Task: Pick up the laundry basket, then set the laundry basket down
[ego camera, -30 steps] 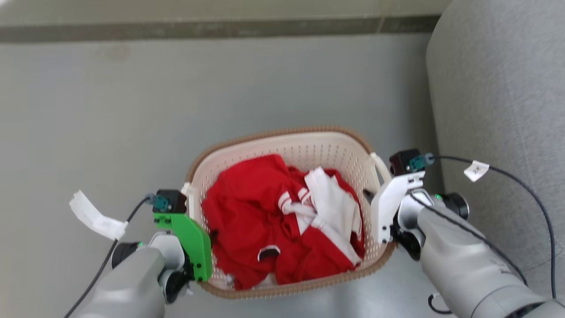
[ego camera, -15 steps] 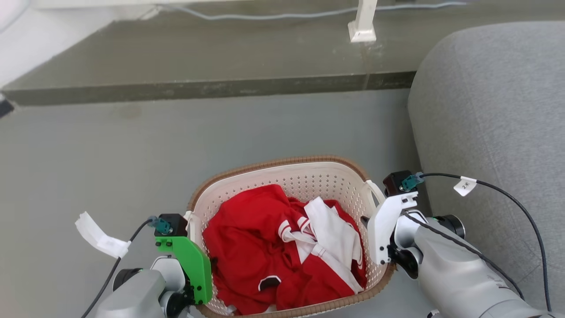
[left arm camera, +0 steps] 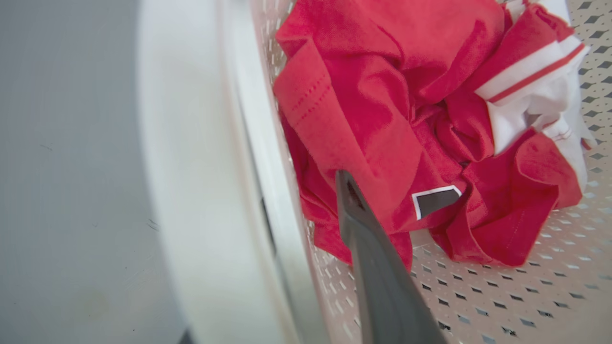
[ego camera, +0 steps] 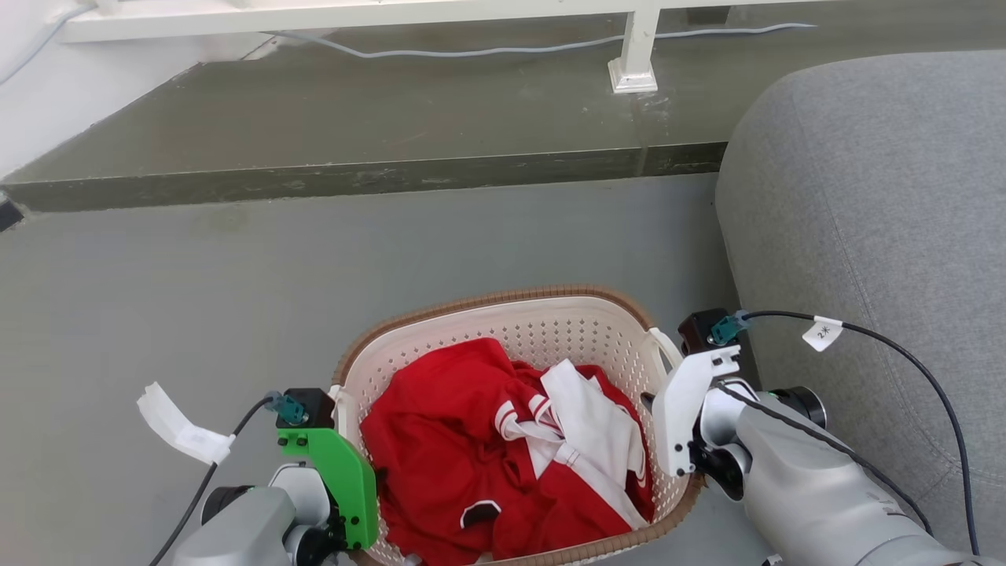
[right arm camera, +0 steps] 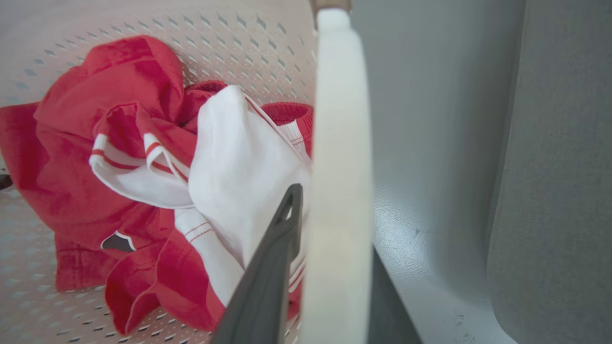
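While the left claw (ego camera: 363,472) and the right claw (ego camera: 664,409) each pinch a white side handle (right arm camera: 334,143), the laundry basket (ego camera: 511,330) with red and white clothes (ego camera: 471,424) is between them, just beside the gray sofa (ego camera: 864,196).

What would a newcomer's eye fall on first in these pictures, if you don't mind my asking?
The red and white clothes, heaped in the cream laundry basket low in the head view's centre. Next, the left gripper and right gripper clasping it at either side, with a grey sofa at right.
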Robot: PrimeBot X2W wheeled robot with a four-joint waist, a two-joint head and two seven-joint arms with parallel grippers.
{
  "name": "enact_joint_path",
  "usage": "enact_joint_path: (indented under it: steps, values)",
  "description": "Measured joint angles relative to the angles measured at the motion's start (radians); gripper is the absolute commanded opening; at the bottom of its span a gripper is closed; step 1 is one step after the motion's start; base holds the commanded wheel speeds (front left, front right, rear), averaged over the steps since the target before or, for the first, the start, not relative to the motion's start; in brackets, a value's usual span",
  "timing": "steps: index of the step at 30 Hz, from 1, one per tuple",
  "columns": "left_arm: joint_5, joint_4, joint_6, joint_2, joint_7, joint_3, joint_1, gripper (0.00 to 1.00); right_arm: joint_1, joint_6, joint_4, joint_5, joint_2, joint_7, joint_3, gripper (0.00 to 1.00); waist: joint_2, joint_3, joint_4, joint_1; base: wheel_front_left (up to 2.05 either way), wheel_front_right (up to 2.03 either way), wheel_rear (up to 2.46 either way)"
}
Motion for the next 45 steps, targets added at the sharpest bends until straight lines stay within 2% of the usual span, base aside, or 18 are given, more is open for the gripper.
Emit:
enact_joint_path:
  steps: [22, 35, 45]
  values:
    - [-0.005, -0.001, 0.0, 0.005, -0.031, -0.007, -0.008, 0.0, -0.012, 0.0, 0.0, 0.034, -0.003, -0.021, 0.024, 0.0, 0.0, 0.049, -0.018, 0.0, 0.0, 0.0, 0.0]
    - [0.002, -0.01, 0.0, 0.026, -0.159, 0.013, -0.09, 0.0, -0.079, -0.001, -0.012, 0.033, -0.003, -0.139, 0.01, 0.0, 0.0, 0.17, -0.024, 0.0, 0.0, 0.0, 0.0]
    - [0.017, -0.016, 0.0, 0.035, -0.263, 0.012, -0.131, 0.0, -0.098, -0.029, -0.012, 0.028, 0.001, -0.256, 0.001, 0.0, 0.0, 0.301, -0.031, 0.0001, 0.0, 0.0, 0.0]
